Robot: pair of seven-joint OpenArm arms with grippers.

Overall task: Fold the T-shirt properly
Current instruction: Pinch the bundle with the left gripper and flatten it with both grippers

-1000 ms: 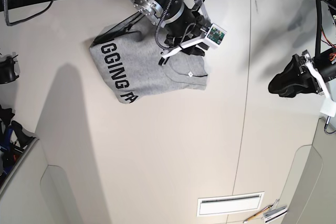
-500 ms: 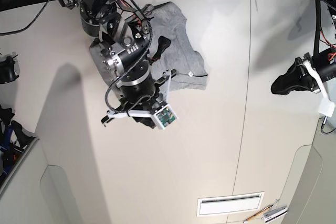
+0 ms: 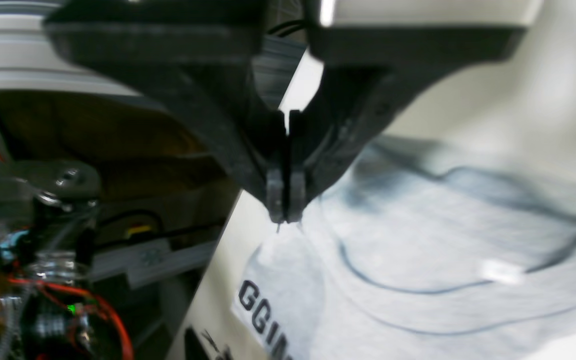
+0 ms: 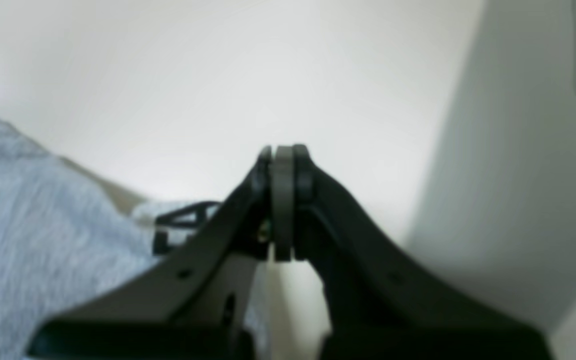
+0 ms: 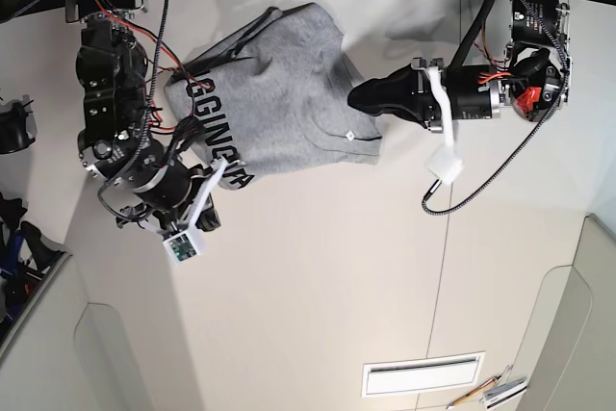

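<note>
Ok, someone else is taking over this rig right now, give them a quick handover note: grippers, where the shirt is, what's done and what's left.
Left gripper: shut, holding nothing, at the shirt's right edge in the base view.
Right gripper: shut, empty, beside the lettered edge.
T-shirt: on the white table near its far edge, partly folded into a lumpy bundle, black lettering showing along one edge, white tag on top.
Done: rough folds made.
Left: edges are uneven and the top is bunched; it probably needs flattening and squaring, maybe one more fold.

T-shirt (image 5: 279, 93) — soft matt heathered cloth; table (image 5: 318, 267) — smooth.
</note>
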